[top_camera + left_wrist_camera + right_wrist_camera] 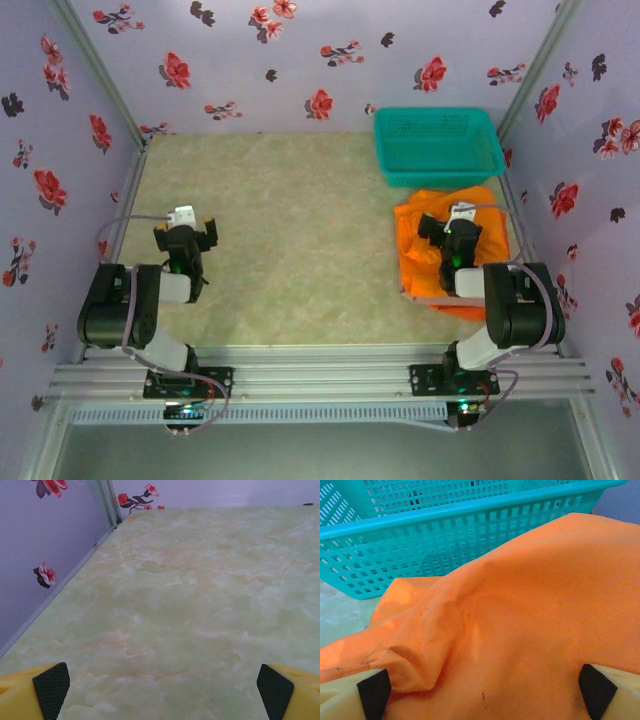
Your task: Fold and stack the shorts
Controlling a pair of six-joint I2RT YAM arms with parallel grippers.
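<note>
A rumpled heap of bright orange shorts (425, 262) lies at the right of the table, just in front of the teal basket. A thin pink-beige edge shows under its near left side. My right gripper (452, 225) hovers over the heap, open, its pads (375, 692) wide apart above the orange cloth (520, 630), nothing between them. My left gripper (187, 234) is open over bare table at the left, pads (52, 687) spread with only the marbled surface between them.
A teal plastic mesh basket (437, 145) stands at the back right, its wall (445, 540) close ahead of the right wrist. Floral walls enclose the table (290, 220) on three sides; the left wall edge (75, 575) runs near the left arm.
</note>
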